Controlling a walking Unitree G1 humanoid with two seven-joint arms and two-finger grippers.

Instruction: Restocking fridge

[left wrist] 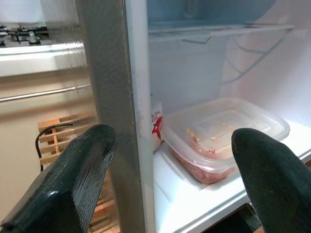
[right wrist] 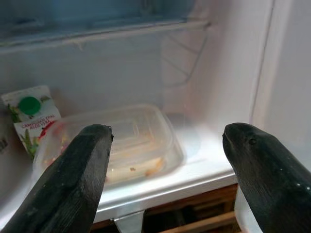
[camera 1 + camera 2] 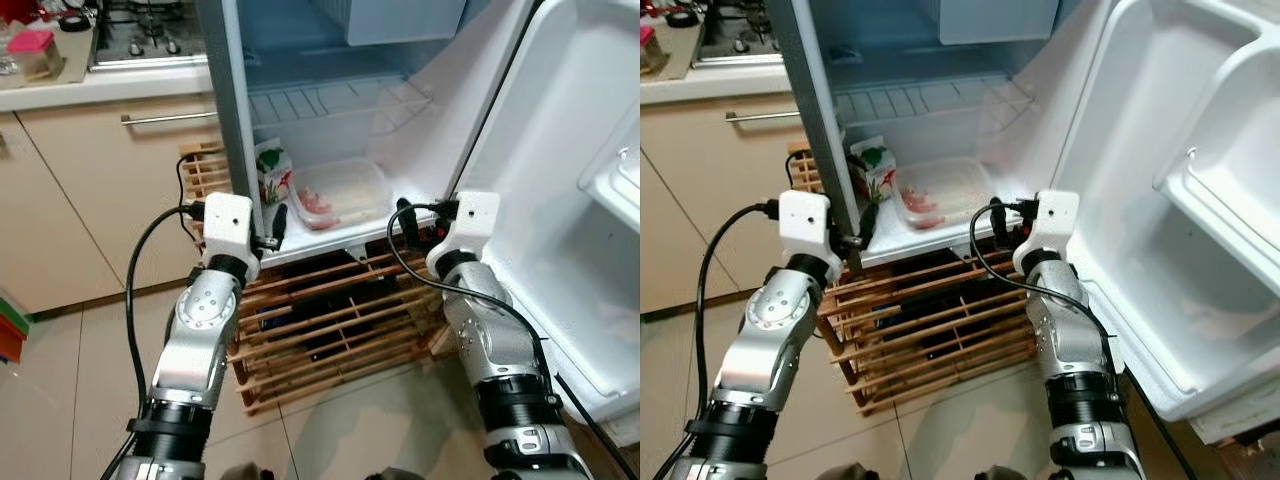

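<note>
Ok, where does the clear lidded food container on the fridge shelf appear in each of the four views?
Left eye view: container at centre, on the lowest fridge shelf, between the two wrists.
Right eye view: left of centre, same shelf.
Left wrist view: between the open black fingers, towards the right one.
Right wrist view: left of centre, behind the left finger.
Shared landmark: the carton with a green cap beside it.

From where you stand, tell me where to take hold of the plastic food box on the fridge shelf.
Grip the box across its short width at the near end, coming straight in from the open front. It lies flat and lidded, with the carton close on its left, so the right tool probably fits better.
</note>
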